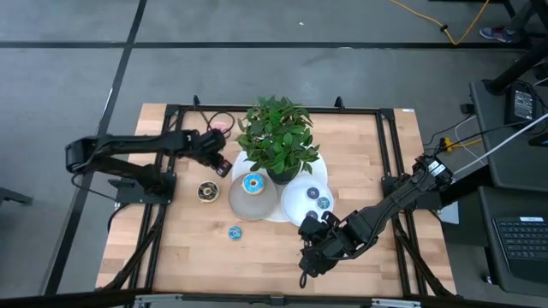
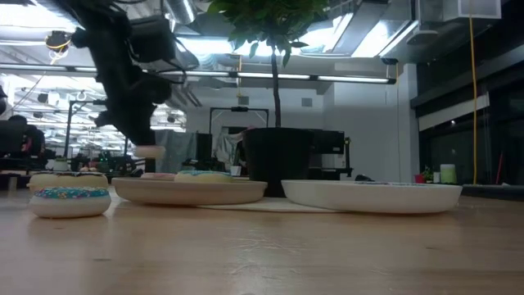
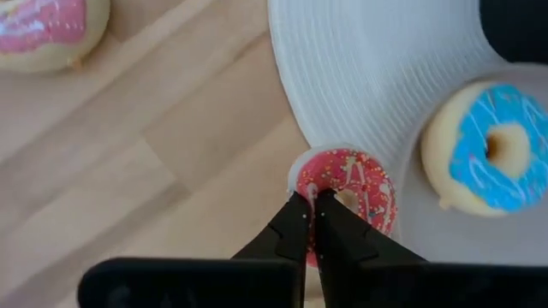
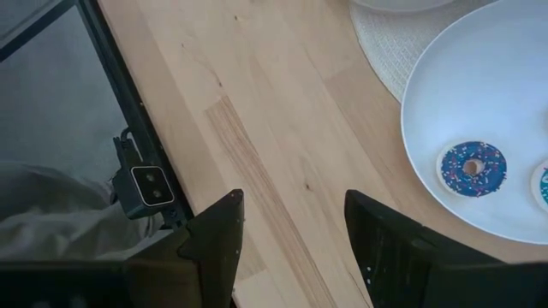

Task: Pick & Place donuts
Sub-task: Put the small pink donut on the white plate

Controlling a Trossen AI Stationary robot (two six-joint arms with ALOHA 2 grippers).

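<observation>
My left gripper (image 1: 222, 164) hangs by the left edge of the grey plate (image 1: 240, 204), shut on a mini pink-red sprinkled donut (image 3: 349, 181). A light blue donut (image 1: 253, 183) lies on that plate. On the white plate (image 1: 295, 208) lie two mini dark blue donuts (image 1: 313, 193). A chocolate donut (image 1: 207, 191) and a mini blue sprinkled donut (image 1: 235, 232) rest on the table. A pink donut (image 1: 221, 127) lies near the far edge. My right gripper (image 1: 310, 261) is open over bare wood near the table's near edge. My left gripper pinches the mini pink-red donut by its rim (image 3: 310, 190) between the two fingertips, coming from above and pointing down. The ring lies about level below the fingers, over the grey plate's edge (image 3: 295, 128). In the low view it hangs above plate height (image 2: 149, 152).
A potted plant (image 1: 276, 137) stands at the table's middle, behind both plates. A woven mat (image 4: 385, 51) lies under the plates. Black frame rails (image 1: 171, 111) border the tabletop. Bare wood (image 4: 282, 128) spreads in front of my right gripper.
</observation>
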